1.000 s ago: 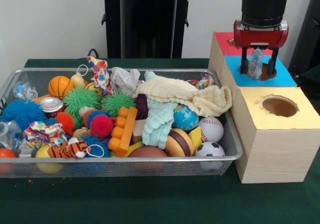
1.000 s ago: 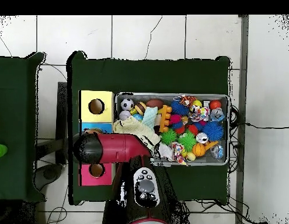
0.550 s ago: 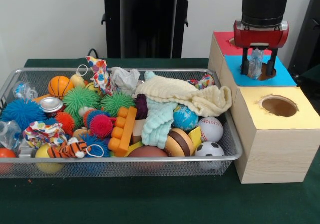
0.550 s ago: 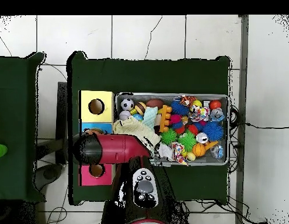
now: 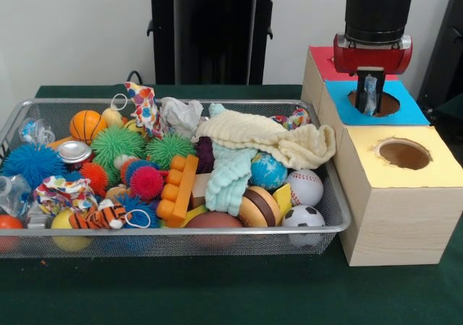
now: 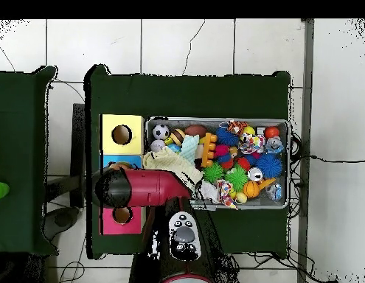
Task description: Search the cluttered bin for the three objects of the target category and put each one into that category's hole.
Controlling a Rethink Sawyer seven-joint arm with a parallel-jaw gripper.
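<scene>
Gripper hangs over the blue box, fingers pinched together on a crumpled clear wrapper. Wrapper hangs upright, long axis vertical, its hole directly beneath. Bin lies left.

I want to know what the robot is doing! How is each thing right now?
Gripper: shut on the clear plastic thing, over the blue box's hole.
Clear plastic thing: held, not yet dropped.
Blue box: hole uncovered.
Yellow box: hole uncovered.
Bin: heaped with toys.
Cream cloth: draped over the toys.
</scene>
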